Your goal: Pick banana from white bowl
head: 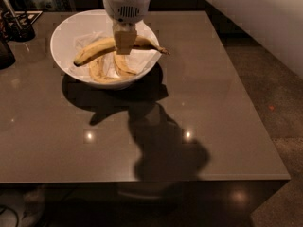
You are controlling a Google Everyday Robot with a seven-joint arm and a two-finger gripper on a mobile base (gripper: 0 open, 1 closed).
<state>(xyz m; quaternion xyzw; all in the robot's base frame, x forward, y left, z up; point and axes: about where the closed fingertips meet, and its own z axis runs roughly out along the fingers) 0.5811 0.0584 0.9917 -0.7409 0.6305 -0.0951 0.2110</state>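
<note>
Gripper: the gripper point(125, 40) slants down over the white bowl point(59, 37), set over the middle of the banana point(97, 48). It has closed on the fruit.
Banana position: held between the gripper's fingers, lying crosswise. Its blunt end runs out to the gripper's left and its dark stem tip to the right, past the bowl rim.
Neighbours: two shorter bananas point(98, 71) lie just on the near side of the gripper, on crumpled paper point(142, 59).
Handling, judged: light, with a soft flesh under smooth skin that bruises if squeezed hard.
Hold point, judged: mid-length across the thickness, for balance.
Support: the gripper.
</note>
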